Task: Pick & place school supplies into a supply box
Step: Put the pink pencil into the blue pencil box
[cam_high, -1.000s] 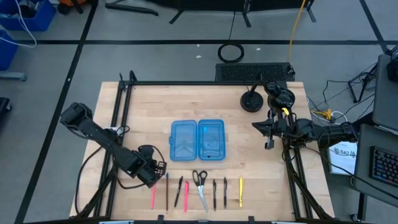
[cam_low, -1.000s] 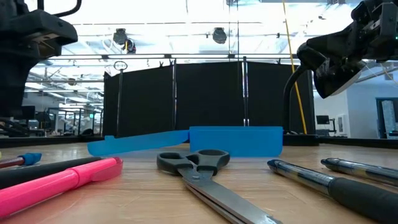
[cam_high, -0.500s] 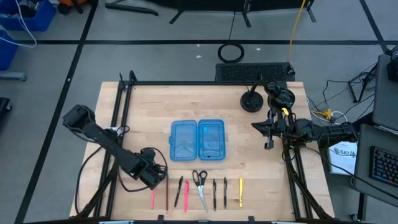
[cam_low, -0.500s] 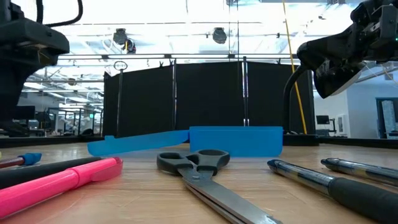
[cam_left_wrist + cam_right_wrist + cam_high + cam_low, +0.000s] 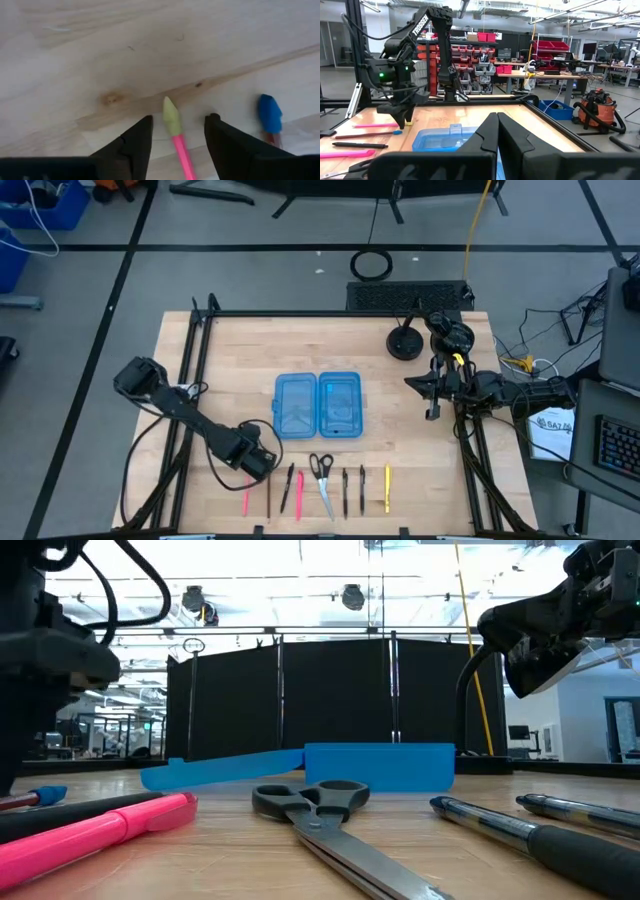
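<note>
My left gripper (image 5: 174, 137): fingers apart astride pink pen (image 5: 178, 140), not clamped | right gripper (image 5: 496, 130): pressed together, parked right of blue case (image 5: 318, 406) | my arm reads "TROSSEN"

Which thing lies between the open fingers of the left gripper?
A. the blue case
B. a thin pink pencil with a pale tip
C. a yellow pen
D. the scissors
B: in the left wrist view the pink pencil lies between the open fingers of the left gripper, not yet gripped.
</note>
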Robot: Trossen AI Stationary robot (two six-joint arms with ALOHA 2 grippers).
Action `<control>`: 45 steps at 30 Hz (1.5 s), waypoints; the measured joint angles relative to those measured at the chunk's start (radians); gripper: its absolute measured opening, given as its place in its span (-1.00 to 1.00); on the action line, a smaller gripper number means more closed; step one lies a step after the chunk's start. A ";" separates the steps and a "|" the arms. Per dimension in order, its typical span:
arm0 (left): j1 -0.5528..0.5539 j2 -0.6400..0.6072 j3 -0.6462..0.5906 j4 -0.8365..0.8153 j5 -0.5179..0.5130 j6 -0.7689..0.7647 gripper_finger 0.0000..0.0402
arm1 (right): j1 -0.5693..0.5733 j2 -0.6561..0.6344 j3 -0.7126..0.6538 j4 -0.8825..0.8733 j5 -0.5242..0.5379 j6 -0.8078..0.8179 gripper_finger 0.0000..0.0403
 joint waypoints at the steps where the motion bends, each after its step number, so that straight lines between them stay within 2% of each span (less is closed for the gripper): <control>1: 0.000 0.005 0.001 -0.001 0.001 0.001 -0.12 | 0.000 0.000 0.000 0.000 0.000 0.000 -1.00; 7: 0.001 0.018 -0.001 -0.001 -0.004 -0.004 -0.30 | 0.000 0.000 0.000 0.000 0.000 0.000 -1.00; 16: 0.012 0.019 -0.005 -0.001 0.000 -0.017 -0.91 | 0.000 0.000 0.000 0.000 0.000 0.000 -1.00; 24: 0.014 -0.012 -0.004 -0.004 -0.021 -0.024 -0.83 | 0.000 0.000 0.000 0.000 0.000 0.000 -1.00; 27: 0.010 -0.042 0.025 -0.026 -0.107 -0.026 -0.93 | 0.000 0.000 0.000 0.000 0.000 0.000 -1.00; 37: 0.032 -0.175 0.118 -0.107 -0.306 0.006 -0.93 | 0.000 0.000 0.000 0.000 0.000 0.003 -1.00; 41: 0.105 -0.218 0.180 -0.080 -0.368 0.083 -0.93 | 0.000 0.000 0.000 0.001 0.000 0.003 -1.00; 45: 0.241 -0.219 0.249 -0.045 -0.370 0.235 -0.92 | 0.000 0.000 0.000 0.006 0.000 0.003 -1.00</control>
